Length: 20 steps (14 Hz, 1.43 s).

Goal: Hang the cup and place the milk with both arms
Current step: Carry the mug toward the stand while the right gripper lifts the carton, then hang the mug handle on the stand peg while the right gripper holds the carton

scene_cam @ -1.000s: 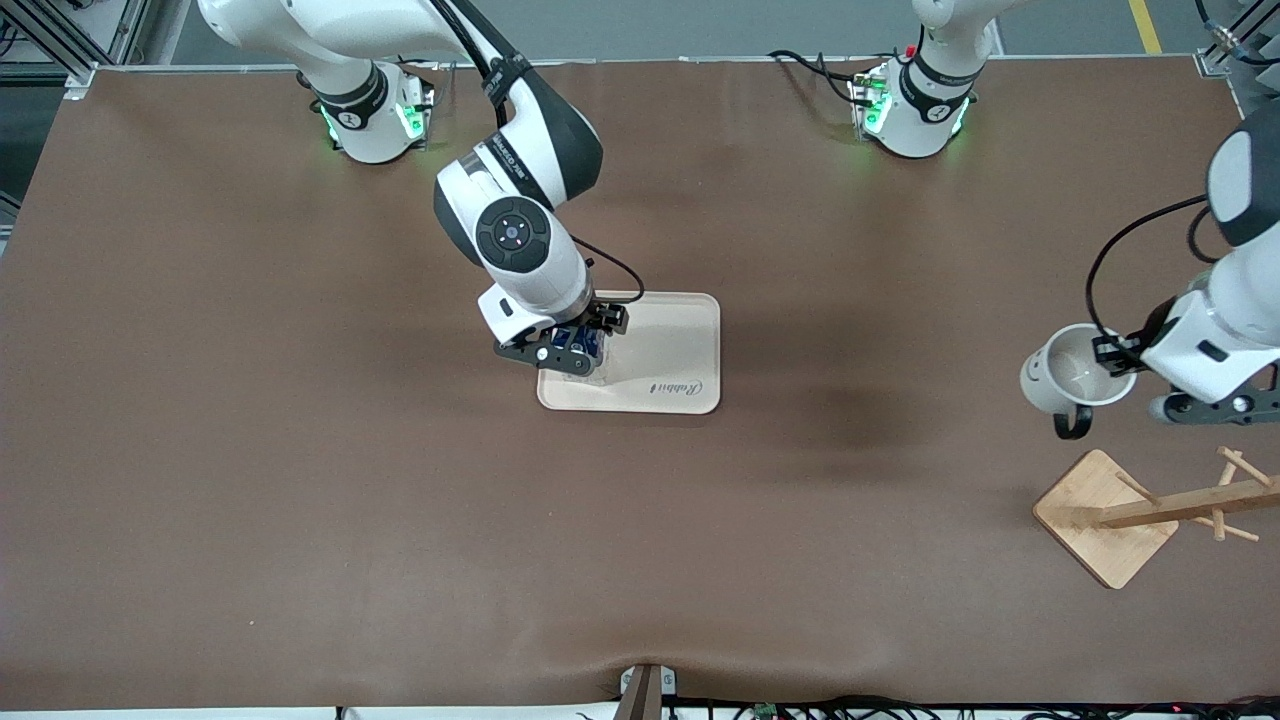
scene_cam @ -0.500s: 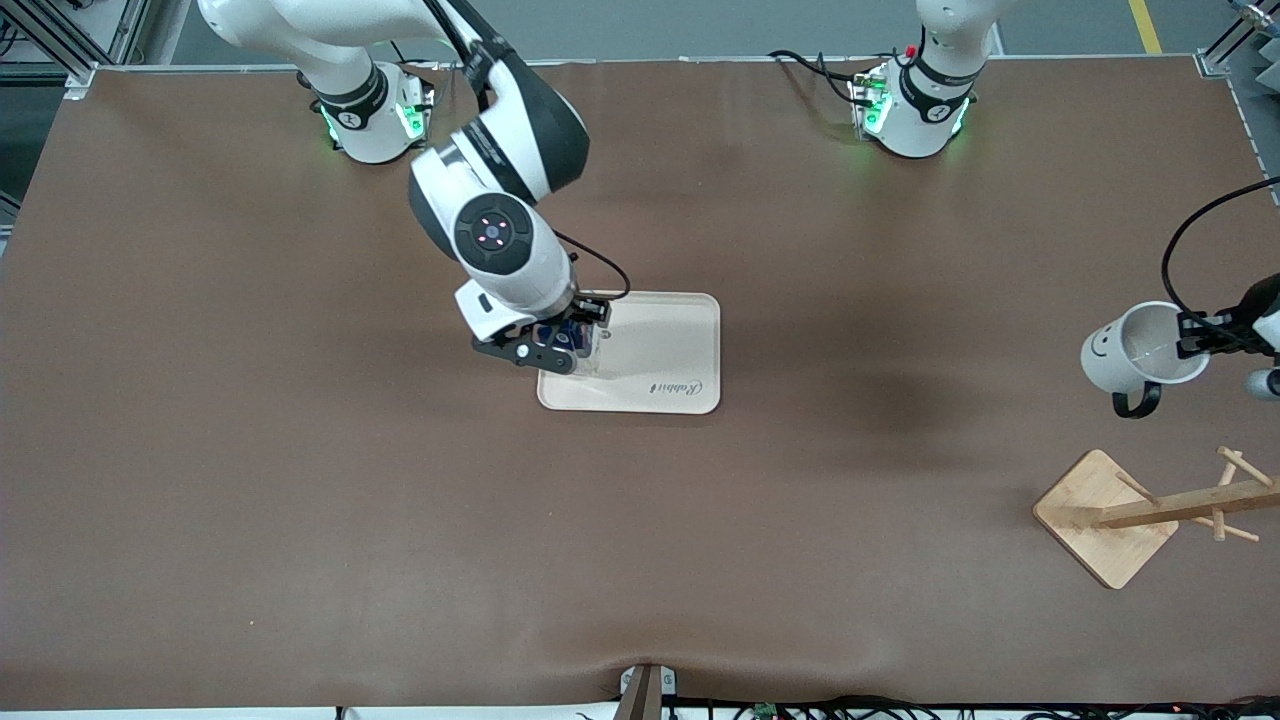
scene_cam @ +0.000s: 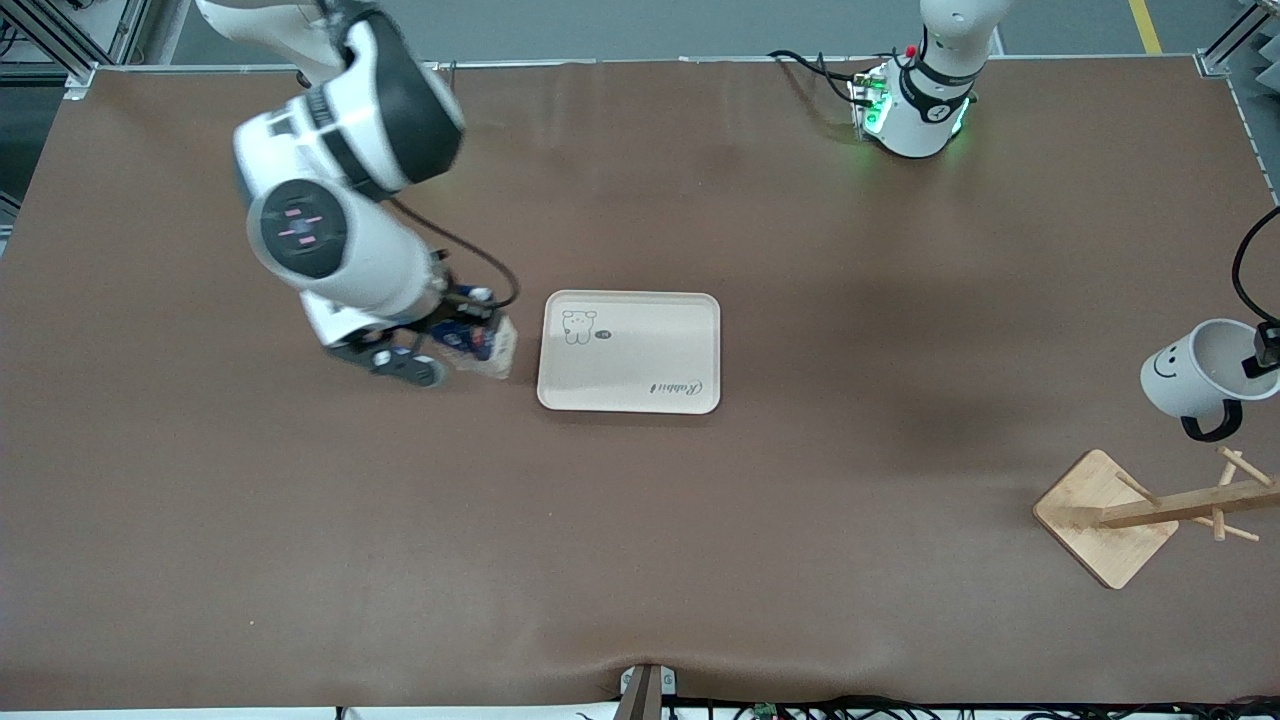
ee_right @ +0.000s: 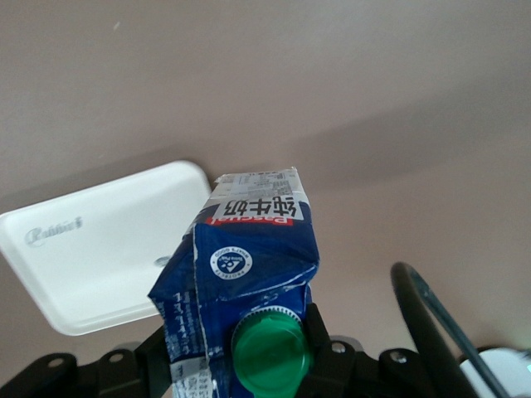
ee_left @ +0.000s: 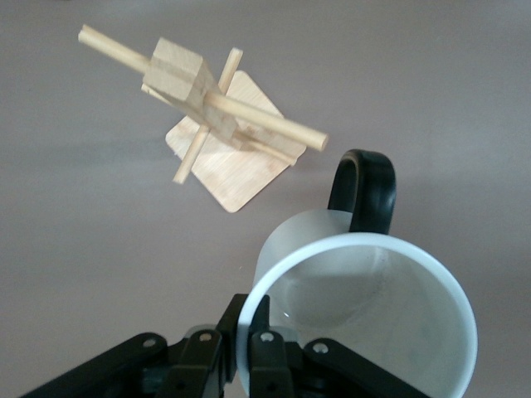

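Mid-left of the front frame: right gripper (scene_cam: 455, 335) clamped on milk (scene_cam: 482, 346), beside tray (scene_cam: 640, 390). Right edge: left gripper (ee_left: 245, 356) pinching cup (scene_cam: 1195, 375) rim above rack (scene_cam: 1110, 515).

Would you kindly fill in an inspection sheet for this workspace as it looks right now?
Surface: brown table, flat.
Job's things: cup and milk both held in the air; wooden rack stands toward the left arm's end; tray at mid-table, nothing on it.
Clutter: nothing seen.
Grippers: left gripper clamps the cup's rim above the rack; right gripper holds the milk beside the tray, over bare table.
Cables: black cable by the left arm's base.
Surroundings: grey floor past the table.
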{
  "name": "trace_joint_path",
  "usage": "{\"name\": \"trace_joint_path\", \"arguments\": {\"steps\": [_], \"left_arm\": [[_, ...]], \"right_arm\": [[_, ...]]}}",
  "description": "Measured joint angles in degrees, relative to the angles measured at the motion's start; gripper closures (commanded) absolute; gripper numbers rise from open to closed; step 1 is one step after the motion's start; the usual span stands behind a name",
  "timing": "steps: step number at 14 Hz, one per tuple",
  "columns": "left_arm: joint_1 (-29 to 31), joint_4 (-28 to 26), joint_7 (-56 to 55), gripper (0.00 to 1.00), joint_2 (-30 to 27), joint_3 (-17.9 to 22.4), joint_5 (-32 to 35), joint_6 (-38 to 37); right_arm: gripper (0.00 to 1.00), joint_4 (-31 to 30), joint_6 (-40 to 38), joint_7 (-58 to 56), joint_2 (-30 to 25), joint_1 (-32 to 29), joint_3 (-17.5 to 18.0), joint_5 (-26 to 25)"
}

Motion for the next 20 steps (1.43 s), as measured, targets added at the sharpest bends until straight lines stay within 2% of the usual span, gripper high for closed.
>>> {"name": "trace_joint_path", "arguments": {"steps": [7,10,12,17,18,20], "left_arm": [[0.41,0.02,0.0,1.0,2.23,-0.04,-2.51,3.88],[0.59,0.03,0.3,1.0,3.31,0.0,-2.56,5.33],[1.24,0.03,1.56,1.0,4.47,0.01,-2.56,6.36],[2.44,0.58,4.39,1.0,6.28,0.05,-2.56,7.06],[2.85,0.95,5.23,0.75,6.7,0.07,-2.56,7.06],[3.31,1.77,5.66,0.0,7.37,0.06,-2.58,7.11]], "right_arm": [[1.0,-8.87,0.23,-26.89,-4.34,-18.83,-0.42,-3.04],[1.0,-11.13,0.9,-31.21,-4.83,-23.57,-0.43,-3.26],[1.0,-16.46,5.89,-33.17,-6.77,-24.93,-0.4,-3.53],[1.0,-34.23,19.07,-38.13,-13.28,-29.37,-0.36,-4.09],[1.0,-36.44,20.64,-38.45,-14.03,-30.03,-0.36,-4.09],[1.0,-39.42,23.61,-38.49,-14.69,-30.33,-0.34,-4.09]]}}
